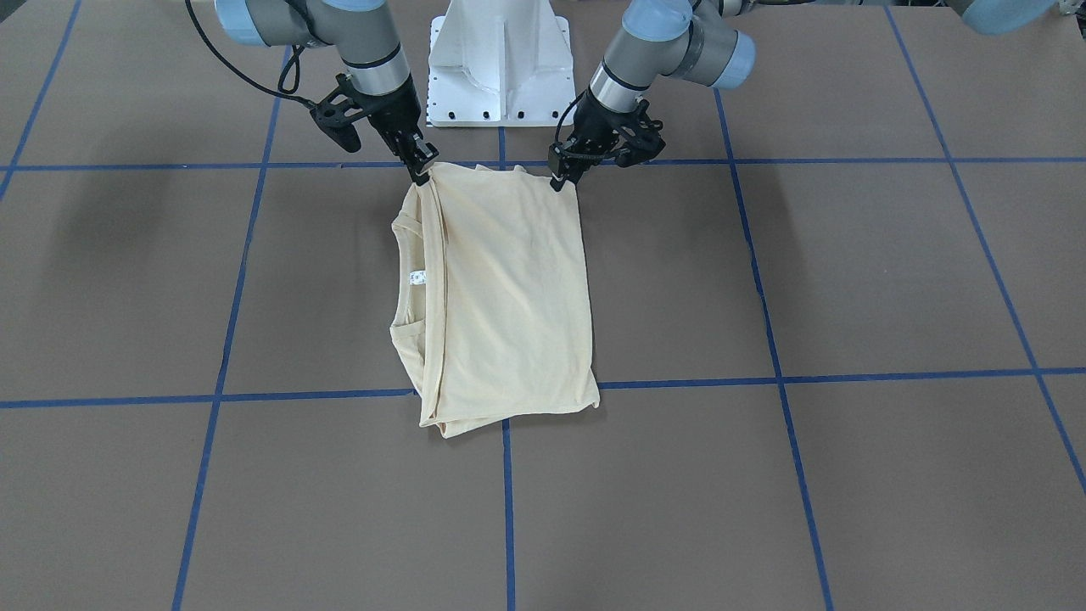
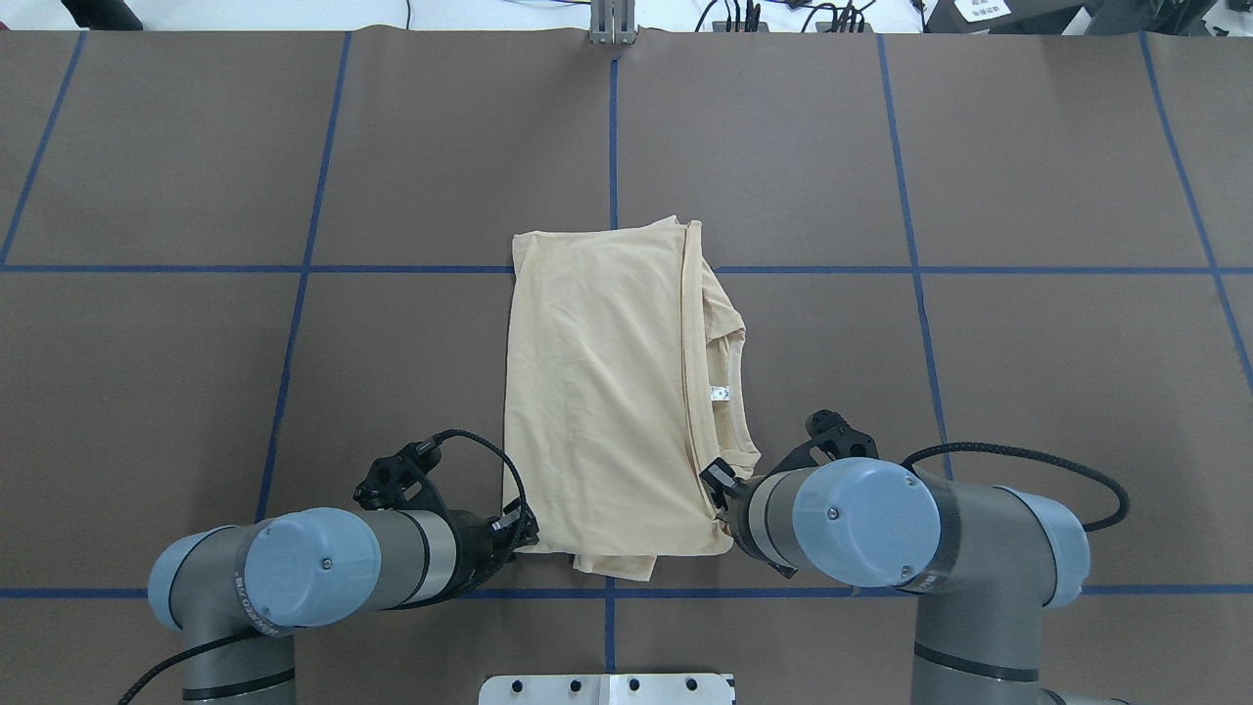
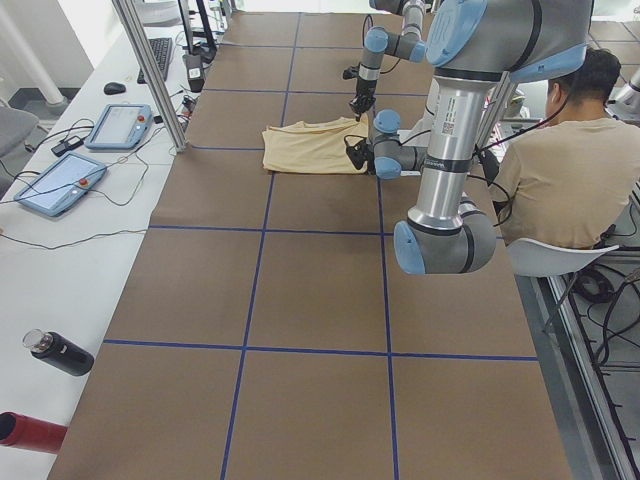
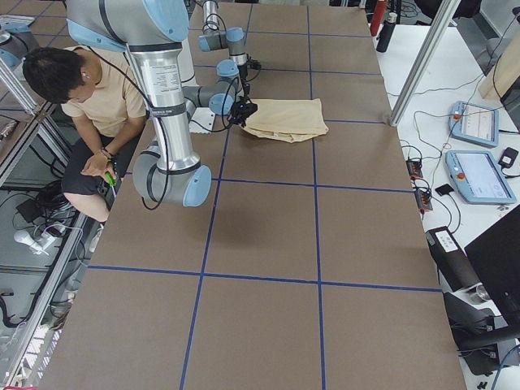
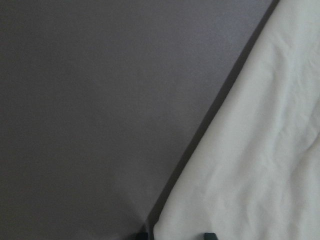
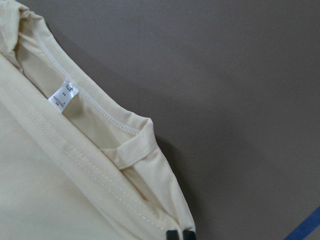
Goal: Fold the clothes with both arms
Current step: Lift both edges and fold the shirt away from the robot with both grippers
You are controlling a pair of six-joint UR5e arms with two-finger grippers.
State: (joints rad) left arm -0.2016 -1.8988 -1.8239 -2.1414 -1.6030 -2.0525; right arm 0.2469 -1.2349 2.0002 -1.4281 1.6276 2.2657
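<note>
Soft, even overhead light; faint diffuse shadows on the tabletop [image 1: 764,280]. Left wrist view is dim and blurred.

We see a left arm [image 2: 411,556] and right arm [image 2: 979,529] of silver-grey tubes with rounded light blue joint caps [image 2: 311,566], each cap with one small screw. Black braided cables [image 2: 1018,449] loop off both wrists. The white pedestal base [image 1: 499,68] shows a row of dark bolt holes.

Neck label [image 6: 64,94] print illegible

Thin matt cloth T-shirt [image 1: 509,280]; table [image 1: 848,280] seemingly paper.
</note>
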